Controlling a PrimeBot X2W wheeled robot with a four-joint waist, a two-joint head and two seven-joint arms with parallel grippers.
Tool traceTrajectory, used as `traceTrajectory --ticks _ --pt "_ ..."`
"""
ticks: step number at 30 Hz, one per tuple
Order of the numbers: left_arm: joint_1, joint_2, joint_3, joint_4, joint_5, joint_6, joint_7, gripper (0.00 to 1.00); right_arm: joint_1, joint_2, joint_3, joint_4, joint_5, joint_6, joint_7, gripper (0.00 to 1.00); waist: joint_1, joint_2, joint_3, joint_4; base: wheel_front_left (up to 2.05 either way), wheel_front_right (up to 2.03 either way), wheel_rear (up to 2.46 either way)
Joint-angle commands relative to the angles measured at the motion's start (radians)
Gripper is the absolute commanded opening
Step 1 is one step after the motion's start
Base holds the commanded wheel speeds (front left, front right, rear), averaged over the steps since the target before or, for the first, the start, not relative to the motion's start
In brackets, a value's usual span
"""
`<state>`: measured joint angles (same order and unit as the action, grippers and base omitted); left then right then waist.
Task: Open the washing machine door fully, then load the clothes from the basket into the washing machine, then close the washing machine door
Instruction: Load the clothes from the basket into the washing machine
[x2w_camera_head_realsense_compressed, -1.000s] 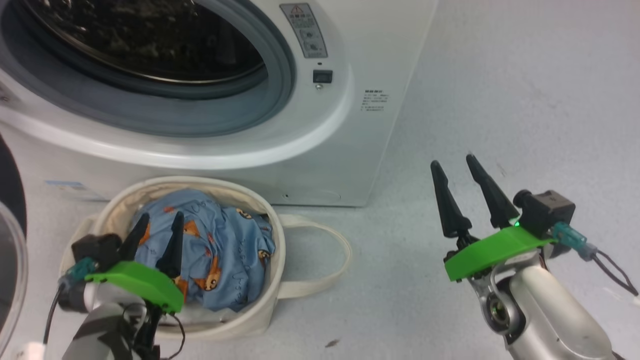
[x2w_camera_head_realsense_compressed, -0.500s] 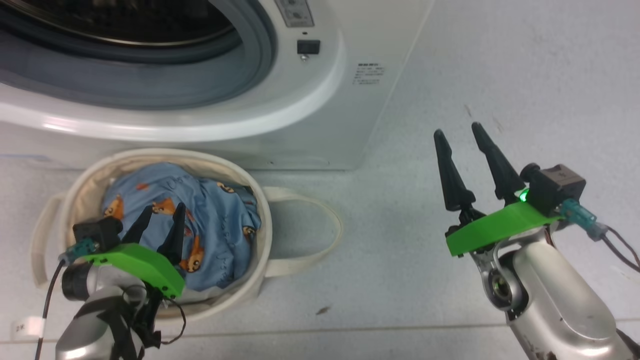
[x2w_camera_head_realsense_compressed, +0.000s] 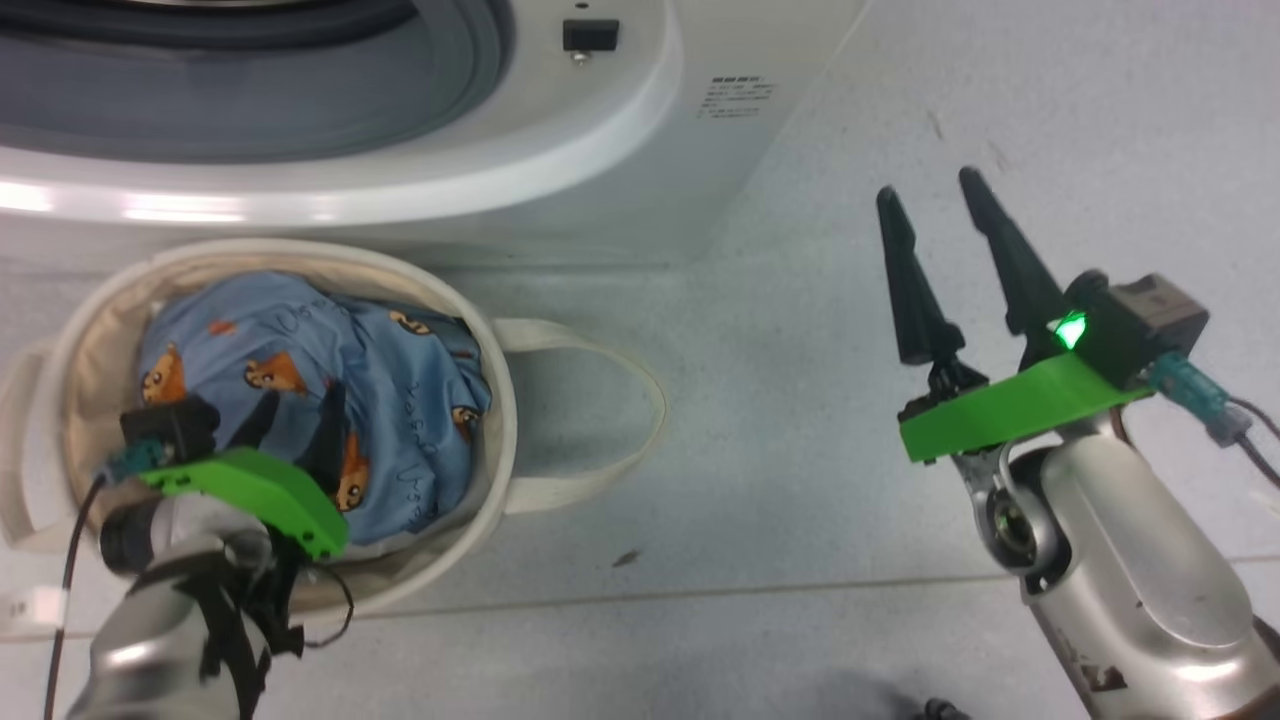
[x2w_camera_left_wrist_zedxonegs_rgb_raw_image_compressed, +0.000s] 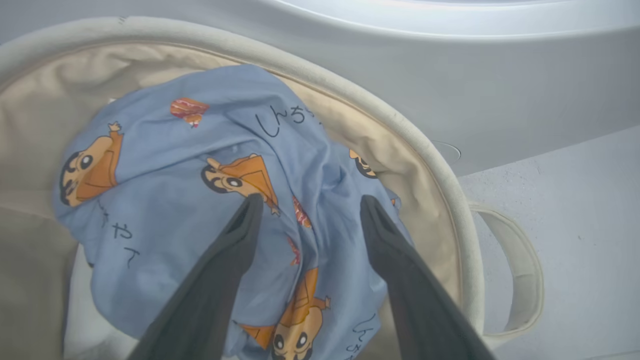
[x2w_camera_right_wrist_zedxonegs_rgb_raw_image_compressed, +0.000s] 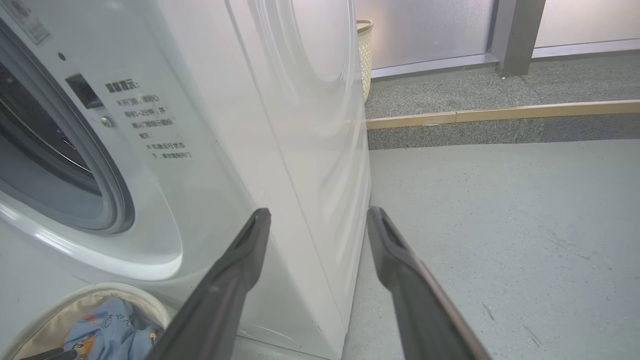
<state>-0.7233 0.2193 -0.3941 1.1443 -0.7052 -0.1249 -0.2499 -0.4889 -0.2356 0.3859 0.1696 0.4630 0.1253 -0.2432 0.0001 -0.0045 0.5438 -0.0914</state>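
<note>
The washing machine (x2w_camera_head_realsense_compressed: 600, 150) fills 12 o'clock of the head view, its round mouth uncovered; too little of its inside shows to tell what it holds. At 8 o'clock the basket (x2w_camera_head_realsense_compressed: 505, 400) stands on the floor (x2w_camera_head_realsense_compressed: 780, 450) close before the machine, holding the bunched blue clothes (x2w_camera_head_realsense_compressed: 400, 380) over a plain white cloth (x2w_camera_left_wrist_zedxonegs_rgb_raw_image_compressed: 82, 320). The left tool (x2w_camera_head_realsense_compressed: 300, 395) hangs open just above the heap: best to sink it around a thick fold, clear of the rim, before closing. The right tool (x2w_camera_head_realsense_compressed: 927, 185), open and empty, sits at 3 o'clock.

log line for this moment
left gripper: open over light blue cartoon-print clothes in round cream canvas basket | right gripper: open, empty, near white washing machine
</note>
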Motion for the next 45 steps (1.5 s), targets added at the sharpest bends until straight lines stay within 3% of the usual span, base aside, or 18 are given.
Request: traceTrajectory --ticks 1,21,25,39,40,41,42,45 --pt "-0.02 0.043 0.01 -0.001 -0.009 -0.006 -0.009 1.0 0.002 -0.006 0.005 -0.036 -0.014 0.005 0.005 1.0 -0.0001 0.0 0.02 -0.004 0.0 0.0 0.0" --pt "-0.171 0.083 -0.097 0.115 -0.097 -0.006 0.038 1.0 -0.008 -0.017 -0.056 -0.197 -0.091 0.005 0.091 1.0 -0.0001 0.0 0.19 -0.048 0.0 0.0 0.0" --pt "-0.18 0.084 -0.126 0.134 -0.085 -0.005 0.118 1.0 0.007 -0.015 -0.072 -0.223 -0.102 0.005 0.102 1.0 -0.0001 0.0 0.209 -0.053 0.0 0.0 0.0" --pt "-0.205 0.08 -0.133 0.145 -0.092 0.009 0.139 1.0 0.029 -0.015 -0.083 -0.262 -0.118 0.005 0.126 1.0 -0.0001 0.0 0.217 -0.055 0.0 0.0 0.0" --pt "-0.206 0.079 -0.133 0.145 -0.094 0.008 0.139 0.93 0.03 -0.016 -0.083 -0.264 -0.119 0.005 0.128 1.0 -0.0001 0.0 0.215 -0.055 0.0 0.0 0.0" --pt "-0.207 0.077 -0.132 0.145 -0.096 0.008 0.137 0.68 0.031 -0.017 -0.085 -0.266 -0.118 0.005 0.13 1.0 -0.0001 0.0 0.214 -0.054 0.0 0.0 0.0" --pt "-0.207 0.074 -0.132 0.146 -0.099 0.007 0.139 0.0 0.033 -0.018 -0.087 -0.267 -0.118 0.005 0.131 1.0 -0.0001 0.0 0.214 -0.053 0.0 0.0 0.0" --pt "-0.203 0.068 -0.135 0.146 -0.103 0.004 0.139 0.0 0.038 -0.018 -0.09 -0.265 -0.116 0.005 0.132 1.0 -0.0001 0.0 0.206 -0.049 0.0 0.0 0.0"
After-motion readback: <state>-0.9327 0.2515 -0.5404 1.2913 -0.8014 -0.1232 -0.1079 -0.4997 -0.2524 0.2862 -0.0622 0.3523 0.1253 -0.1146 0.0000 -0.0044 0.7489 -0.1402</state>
